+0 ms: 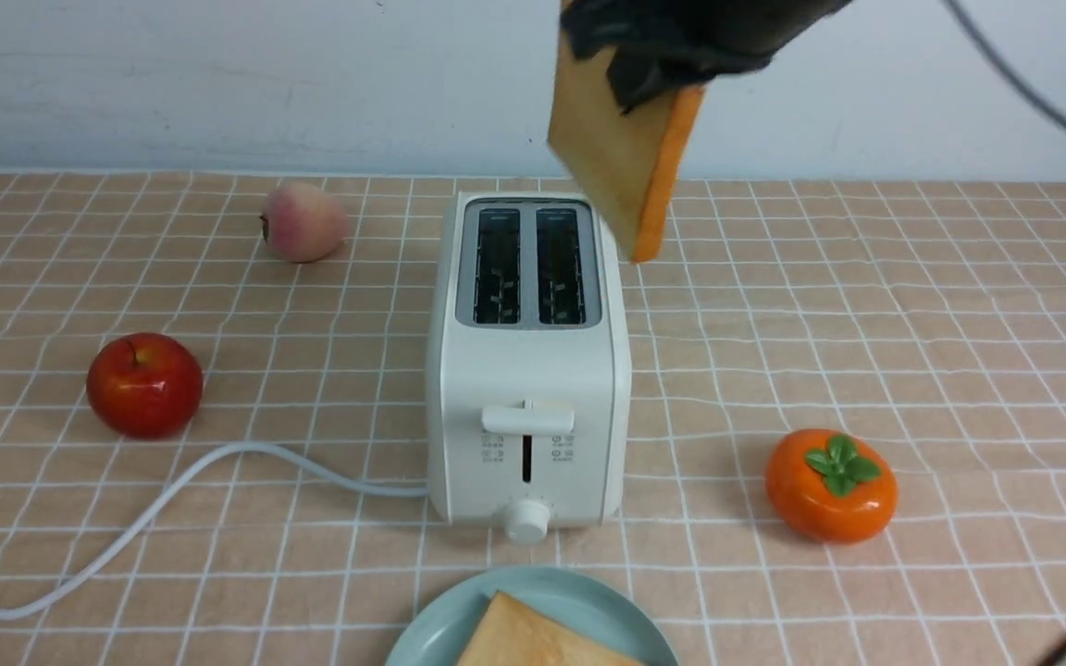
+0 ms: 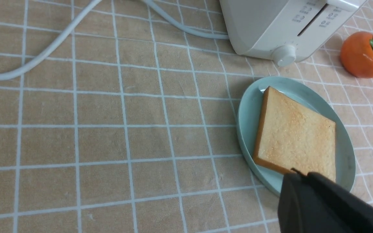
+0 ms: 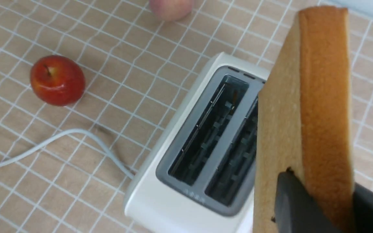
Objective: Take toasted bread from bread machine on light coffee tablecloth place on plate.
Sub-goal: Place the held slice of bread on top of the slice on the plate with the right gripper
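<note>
Golden-crusted toast slice [image 1: 612,157] hangs tilted above the bread machine [image 1: 528,370], off its right rear corner, clamped in the right gripper [image 1: 653,69]. Second slice [image 2: 296,136] lies flat on the mint plate [image 2: 248,119], just in front of the machine on the tablecloth [image 1: 866,305]. Left gripper [image 2: 319,200], jaws together, is held high, short of the plate on the near side.

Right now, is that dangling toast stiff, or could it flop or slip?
Probably stiff: the toast hangs tilted from the right gripper, pinched only at its top edge, yet looks flat, no sag. Likely light for its size, since that small pinch carries it. It might pivot or slip if jolted, with most of it below the grip.
</note>
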Action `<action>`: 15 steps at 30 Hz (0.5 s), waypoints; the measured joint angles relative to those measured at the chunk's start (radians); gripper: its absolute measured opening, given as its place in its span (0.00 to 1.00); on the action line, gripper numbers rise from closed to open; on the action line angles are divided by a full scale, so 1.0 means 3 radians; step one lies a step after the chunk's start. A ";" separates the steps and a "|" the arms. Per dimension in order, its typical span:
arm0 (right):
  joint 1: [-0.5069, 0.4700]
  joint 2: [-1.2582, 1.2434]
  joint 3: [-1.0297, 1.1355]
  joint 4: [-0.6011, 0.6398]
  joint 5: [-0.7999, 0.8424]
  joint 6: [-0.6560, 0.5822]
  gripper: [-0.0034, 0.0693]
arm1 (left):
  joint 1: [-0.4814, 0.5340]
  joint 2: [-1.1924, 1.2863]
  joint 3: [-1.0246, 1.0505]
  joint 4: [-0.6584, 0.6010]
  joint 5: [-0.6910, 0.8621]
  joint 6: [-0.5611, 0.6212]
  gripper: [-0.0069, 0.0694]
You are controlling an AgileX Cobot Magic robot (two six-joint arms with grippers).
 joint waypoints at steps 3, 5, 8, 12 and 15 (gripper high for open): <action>0.0000 -0.0248 -0.0001 0.0086 0.0227 -0.0090 0.18 | 0.0000 0.0000 0.0000 0.0026 -0.0021 0.0075 0.07; 0.0000 -0.0376 0.0066 0.0267 0.0247 -0.0127 0.18 | 0.0000 0.0000 0.0000 0.0062 -0.0051 0.0101 0.07; 0.0000 -0.0495 0.0248 0.0530 0.0251 -0.0155 0.18 | 0.0000 0.0000 0.0000 0.0103 -0.0059 0.0104 0.07; 0.0000 -0.0696 0.0946 0.1079 0.0251 -0.0311 0.18 | 0.0000 0.0000 0.0000 0.0114 -0.0065 0.0112 0.07; 0.0000 -0.0763 0.1804 0.1700 0.0235 -0.0704 0.18 | 0.0000 0.0000 0.0000 0.0116 -0.0065 0.0112 0.07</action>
